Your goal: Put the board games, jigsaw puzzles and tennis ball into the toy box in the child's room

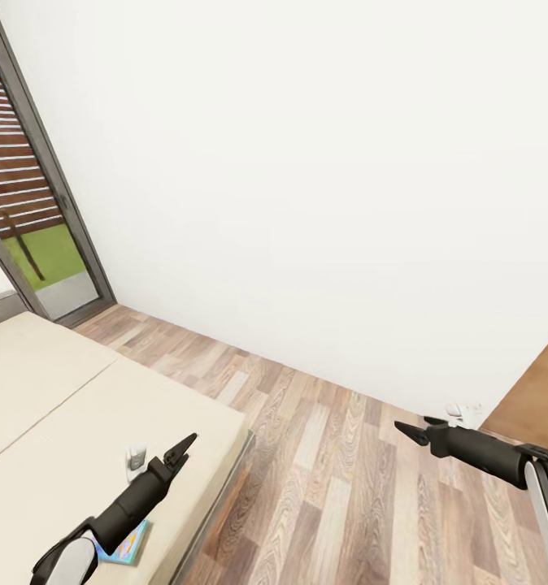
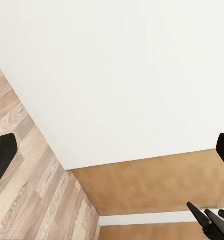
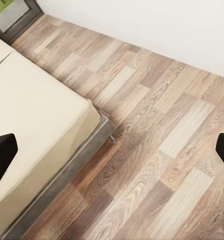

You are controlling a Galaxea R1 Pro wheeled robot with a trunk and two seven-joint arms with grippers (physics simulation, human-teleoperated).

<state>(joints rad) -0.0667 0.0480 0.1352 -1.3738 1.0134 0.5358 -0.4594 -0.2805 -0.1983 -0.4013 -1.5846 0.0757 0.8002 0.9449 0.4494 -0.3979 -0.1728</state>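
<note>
White-walled room with wood-plank floor [image 1: 323,455], cream bed [image 1: 54,406] beneath left gripper [image 1: 179,452], light blue board game [image 1: 126,546] behind it, right gripper [image 1: 412,431] over floor, both spread wide

Light blue board game [image 1: 126,546] on bed [image 1: 54,422], under left arm.

I hold both arms stretched forward and low, left gripper [image 1: 184,445] and right gripper [image 1: 412,429] spread wide, gripping nothing.
</note>
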